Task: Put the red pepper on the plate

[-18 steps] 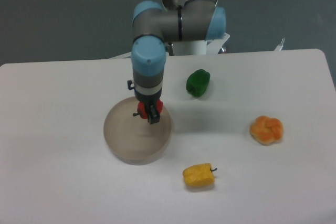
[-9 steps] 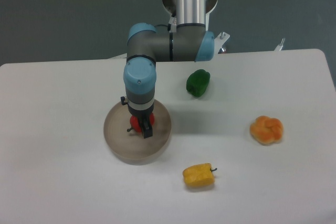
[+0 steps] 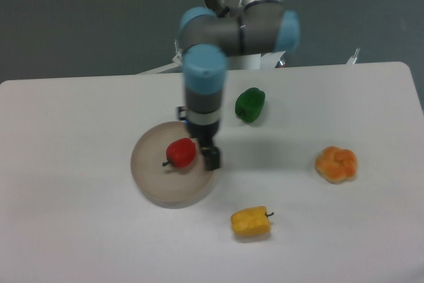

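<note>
Camera: red pepper (image 3: 181, 153) on plate (image 3: 149, 183), green pepper (image 3: 250, 105) behind; end effector (image 3: 209, 155) grip unclear.

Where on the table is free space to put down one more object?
The table's left part beside the plate is bare, as is the front left corner. Bare also: between the green pepper and the orange pepper. Crowded: around the plate, red pepper and gripper.

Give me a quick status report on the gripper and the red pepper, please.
Gripper beside the red pepper, not holding it; jaw state unclear. Red pepper lying on the plate, stem pointing left. Nothing in the way.
</note>
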Robot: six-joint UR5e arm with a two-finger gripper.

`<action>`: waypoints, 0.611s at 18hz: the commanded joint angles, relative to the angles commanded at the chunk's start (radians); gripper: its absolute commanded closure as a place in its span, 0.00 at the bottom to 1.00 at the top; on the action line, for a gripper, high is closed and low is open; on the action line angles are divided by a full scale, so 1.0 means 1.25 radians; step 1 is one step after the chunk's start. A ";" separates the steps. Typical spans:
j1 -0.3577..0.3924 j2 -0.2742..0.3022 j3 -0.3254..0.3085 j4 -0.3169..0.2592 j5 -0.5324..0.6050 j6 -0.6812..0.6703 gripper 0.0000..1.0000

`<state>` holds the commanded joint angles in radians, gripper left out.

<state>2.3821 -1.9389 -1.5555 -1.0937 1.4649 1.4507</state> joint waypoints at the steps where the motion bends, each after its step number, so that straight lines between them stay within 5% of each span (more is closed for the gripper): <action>1: 0.033 0.001 0.000 -0.010 0.006 0.027 0.00; 4: 0.091 -0.001 0.024 -0.053 0.007 0.088 0.00; 7: 0.123 -0.002 0.091 -0.192 0.071 0.149 0.00; 11: 0.182 0.001 0.092 -0.201 0.077 0.222 0.00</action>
<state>2.6092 -1.9374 -1.4404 -1.3453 1.5616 1.7287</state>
